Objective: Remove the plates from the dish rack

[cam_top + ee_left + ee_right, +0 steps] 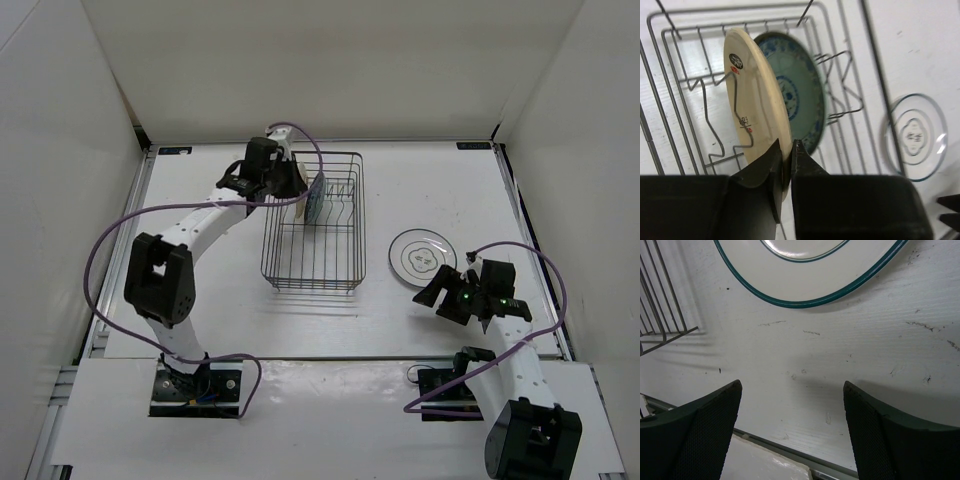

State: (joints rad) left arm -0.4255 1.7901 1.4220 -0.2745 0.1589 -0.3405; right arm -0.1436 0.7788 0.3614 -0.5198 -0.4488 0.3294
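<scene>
The dark wire dish rack (340,268) stands mid-table. In the left wrist view the tan plate (752,100) stands on edge between the rack's prongs (840,107), with the teal plate (797,95) upright right behind it. My left gripper (786,150) is shut on the tan plate's near rim; it also shows at the rack's far left corner (298,185). The white ringed plate (422,256) lies flat on the table right of the rack, also seen in the left wrist view (915,136) and the right wrist view (810,270). My right gripper (792,390) is open and empty, just in front of that plate (445,290).
White walls enclose the table on three sides. The table's near edge rail (790,452) runs across the lower left of the right wrist view. A corner of the rack (662,325) shows at the left of the right wrist view.
</scene>
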